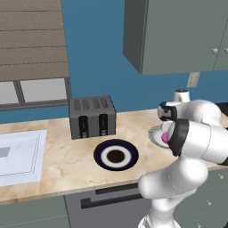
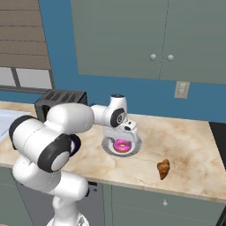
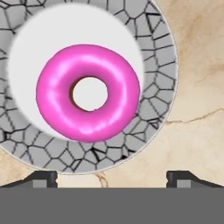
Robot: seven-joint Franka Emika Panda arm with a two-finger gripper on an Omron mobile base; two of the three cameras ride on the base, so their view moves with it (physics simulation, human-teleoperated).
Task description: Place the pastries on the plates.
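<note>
We see the donut [image 3: 88, 92], pink and ringed, lying flat on the grey plate [image 3: 153, 65], a little off the plate's middle and touching its pale centre; the plate's rim carries a cracked grey pattern, and it sits on the marble table [image 2: 190, 145]. From the right base view the fingers [image 2: 125, 137] hang just above the donut [image 2: 120, 145] and the grey plate [image 2: 107, 146], pointing down at them, spread wide and holding nothing; in the hand view the two dark tips [image 3: 41, 178] stand far apart at the bottom, clear of the donut. The croissant [image 2: 163, 168] lies bare on the table, well apart from the grey plate, nearer the front edge and to the right. In the left base view the navy plate [image 1: 116, 155], with its white ring and dark centre, lies on the table [image 1: 62, 156] in front of the toaster [image 1: 92, 116] with nothing on it; beside it to the right the arm hides most of the grey plate [image 1: 154, 133], and only a sliver of pink shows there. A white mat [image 1: 20, 156] lies at the left end of the table, well apart from both plates
</note>
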